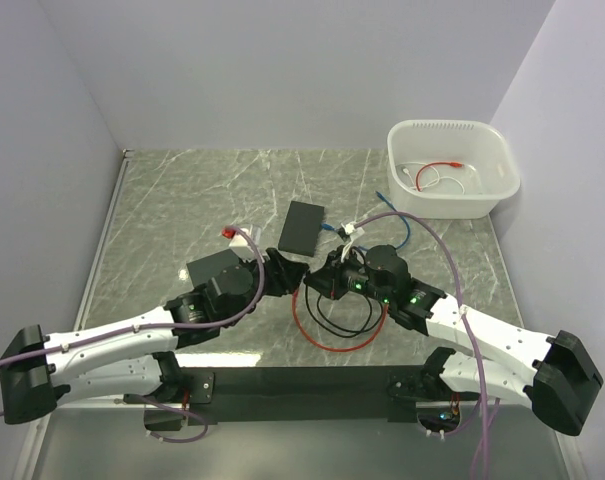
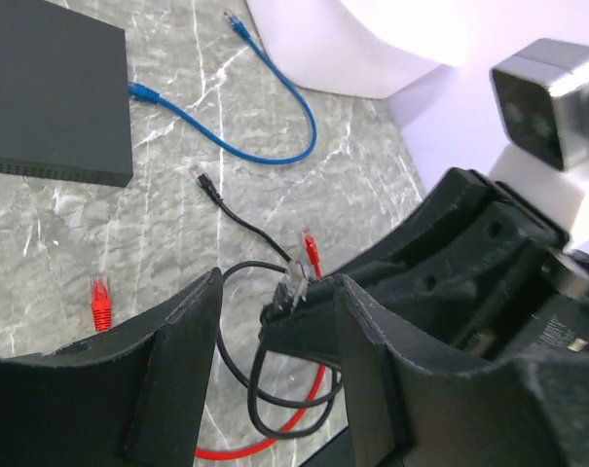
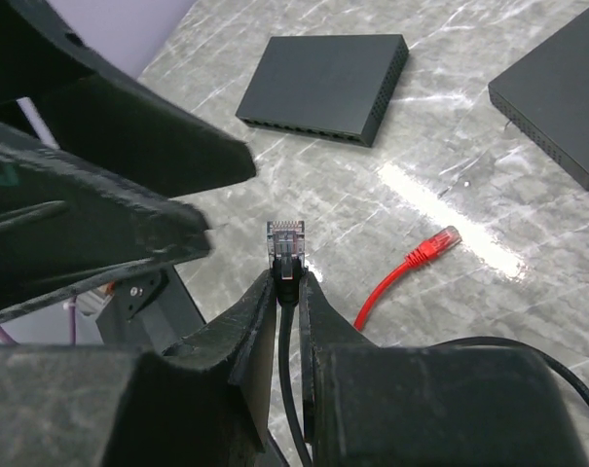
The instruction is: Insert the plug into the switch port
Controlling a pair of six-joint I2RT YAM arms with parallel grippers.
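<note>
Tabletop (image 1: pixel 182 190): grey-green marble pattern with white veins, and a bright streak of glare is showing across it in the right wrist view. Plain pale walls (image 1: pixel 282 70) are closing in the left, far and right edges. A black plate (image 1: pixel 302 382) is running along the near edge, carrying both arm bases.

Right gripper (image 3: pixel 287 282): the fingers are pinching tight on the black boot just behind the clear plug (image 3: pixel 285 238). The plug is sticking out past the fingertips, above the tabletop near the centre and toward the near edge. Its black cable (image 3: pixel 290 389) is trailing back between the fingers.

Left gripper (image 2: pixel 275 292): the fingers are standing wide apart and gripping nothing. It is facing the right gripper's tip, and the plug (image 2: pixel 292 282) is showing in the gap between its fingers.

Switch (image 1: pixel 302 228): lying flat at mid-table, just far of both grippers and apart from the plug. A row of small vent holes is showing along one edge in the left wrist view (image 2: pixel 55 92).

A white bin (image 1: pixel 450 206) is sitting in the far right corner, holding white and red wire. A blue cable (image 2: pixel 216 139) is curving across the table from the switch's side toward the bin. A red cable (image 1: pixel 327 347) is looping on the tabletop below the grippers, toward the near edge.
</note>
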